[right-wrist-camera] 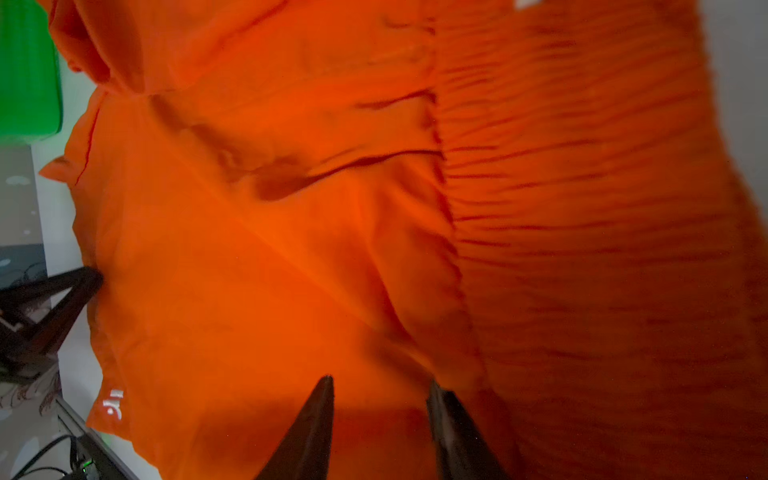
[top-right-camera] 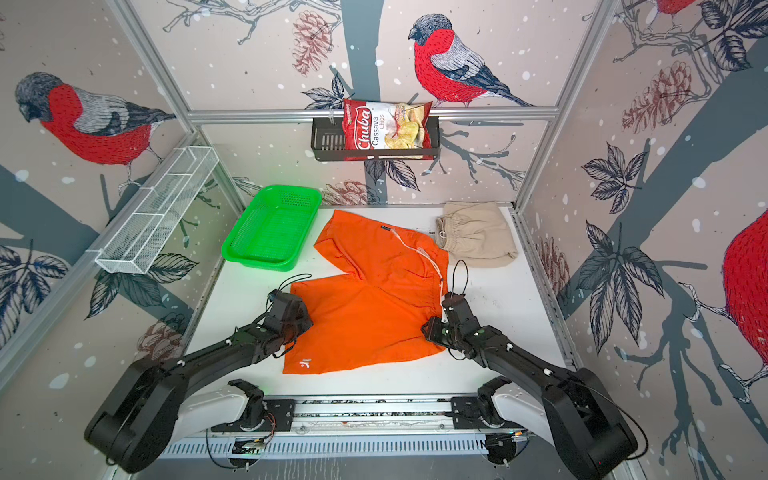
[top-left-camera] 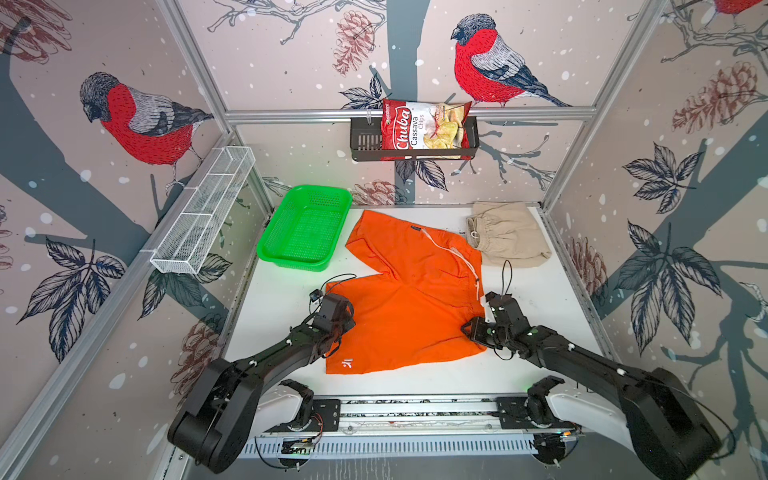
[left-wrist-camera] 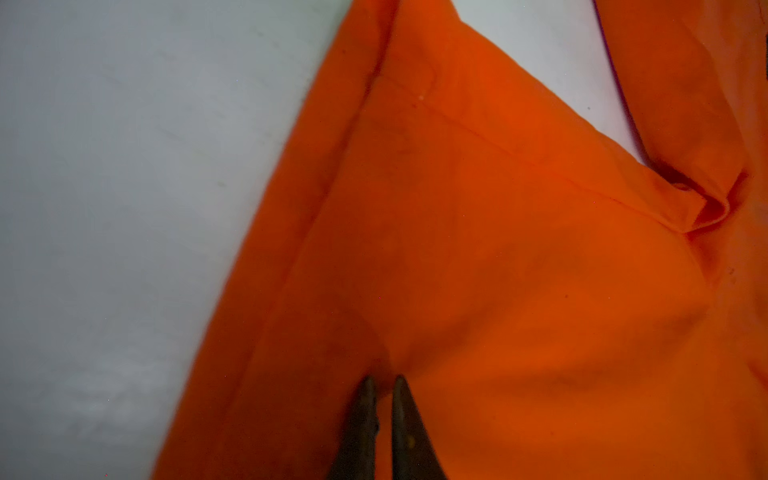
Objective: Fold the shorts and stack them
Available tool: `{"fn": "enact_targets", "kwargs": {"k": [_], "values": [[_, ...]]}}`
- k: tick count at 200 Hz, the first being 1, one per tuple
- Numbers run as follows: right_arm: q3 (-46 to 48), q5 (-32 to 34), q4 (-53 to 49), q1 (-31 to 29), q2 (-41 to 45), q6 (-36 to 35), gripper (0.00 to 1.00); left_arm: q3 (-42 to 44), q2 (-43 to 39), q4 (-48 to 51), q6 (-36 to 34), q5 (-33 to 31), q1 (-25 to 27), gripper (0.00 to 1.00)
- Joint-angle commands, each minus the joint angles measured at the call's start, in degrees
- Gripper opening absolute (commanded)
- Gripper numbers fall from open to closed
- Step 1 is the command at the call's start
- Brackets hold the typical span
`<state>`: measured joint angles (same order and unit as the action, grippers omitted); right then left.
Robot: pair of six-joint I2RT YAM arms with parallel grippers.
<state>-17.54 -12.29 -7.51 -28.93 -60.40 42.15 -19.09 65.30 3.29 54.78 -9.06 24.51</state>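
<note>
Bright orange shorts (top-left-camera: 407, 291) (top-right-camera: 365, 307) lie spread flat mid-table, the white logo near the front hem and the drawstring at the right. Beige shorts (top-left-camera: 509, 235) (top-right-camera: 478, 235) sit bunched at the back right. My left gripper (top-left-camera: 347, 322) (top-right-camera: 305, 322) is at the left leg's edge; in the left wrist view its jaws (left-wrist-camera: 384, 380) are pinched on the orange cloth (left-wrist-camera: 498, 270). My right gripper (top-left-camera: 468, 328) (top-right-camera: 428, 328) is at the right side by the gathered waistband (right-wrist-camera: 582, 208). It (right-wrist-camera: 380, 384) stands open over the fabric.
A green mesh basket (top-left-camera: 305, 228) (top-right-camera: 272, 228) stands at the back left, near the orange shorts' far corner. A white wire shelf (top-left-camera: 203, 216) hangs on the left wall. On the back wall, a black rack (top-left-camera: 365, 145) holds a chips bag. The arms' rail (top-left-camera: 415, 409) runs along the front edge.
</note>
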Motion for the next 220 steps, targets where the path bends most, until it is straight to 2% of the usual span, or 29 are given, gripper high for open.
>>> {"fn": "enact_targets", "kwargs": {"k": [1, 17, 38, 57, 72, 87, 115, 136, 163, 220], "values": [[-0.76, 3.77, -11.52, 0.49, 2.4, 0.56, 0.49, 0.12, -3.39, 5.69, 0.3, -1.5, -0.08, 0.18], [-5.07, 2.25, -11.24, -0.15, 4.11, -1.38, 0.59, -1.42, -5.59, 5.96, -1.49, -0.95, -0.08, 0.25], [-10.53, 1.5, -6.52, -1.14, 3.73, -3.45, 0.6, -4.59, -7.83, 3.51, -5.32, 0.19, -0.08, 0.3], [-15.33, -0.71, 1.8, -1.37, -0.77, -5.89, 0.61, -7.67, -7.8, 0.53, -8.0, 0.1, -0.08, 0.32], [-22.1, -3.54, 7.28, -2.57, -8.57, -8.85, 0.61, -9.97, -6.12, 0.29, -8.7, -2.13, -0.08, 0.33], [-32.02, -4.75, 7.63, -5.53, -19.03, -14.01, 0.64, -11.28, -4.35, 1.19, -7.78, -4.76, -0.42, 0.33], [-49.33, -8.46, 7.18, -10.15, -37.96, -21.76, 0.67, -9.71, -3.73, -1.49, -7.15, -3.26, -5.04, 0.33], [-59.61, -12.32, 7.62, -11.04, -48.87, -23.54, 0.69, -7.69, -4.97, -3.56, -6.9, -1.15, -9.22, 0.33], [-73.01, -13.42, 4.53, -11.32, -61.38, -27.02, 0.71, -6.56, -6.58, -3.73, -7.62, 0.36, -12.89, 0.33], [-96.73, -14.33, -1.07, -11.23, -81.2, -27.49, 0.72, -5.86, -6.47, -5.08, -8.66, 3.11, -16.4, 0.34]]}}
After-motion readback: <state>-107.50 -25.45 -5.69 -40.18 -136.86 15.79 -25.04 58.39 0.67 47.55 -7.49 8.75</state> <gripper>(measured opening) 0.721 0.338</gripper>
